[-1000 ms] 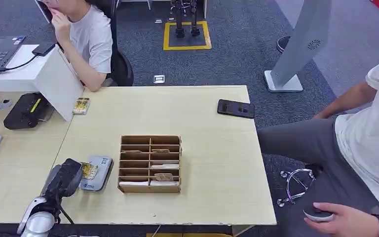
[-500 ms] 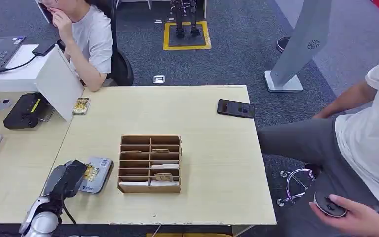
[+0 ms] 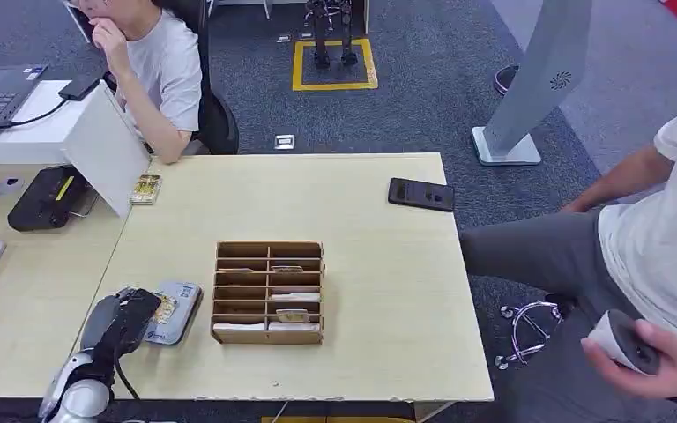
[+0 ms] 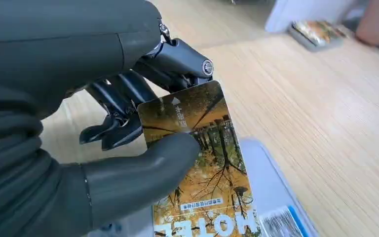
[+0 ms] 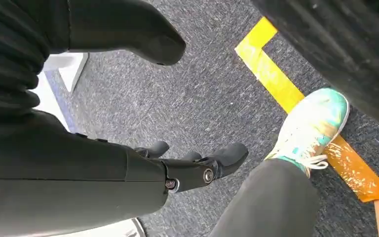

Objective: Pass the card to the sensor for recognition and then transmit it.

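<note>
Between the thumb and dark fingers of the left hand [image 4: 128, 123] the card [image 4: 197, 163] is pinched by one short end, its long axis running out from the palm. Directly beneath its free end the grey sensor [image 3: 173, 310] is seen lying flat on the table [image 3: 379, 291], so card and sensor overlap; contact cannot be told. Recognition is judged to be in hand, with the passing on not yet done. Just beside the sensor the wooden rack [image 3: 268, 292] is set. Well apart, the right hand [image 5: 197, 168] is hung over the floor, its fingers spread and nothing held.
</note>
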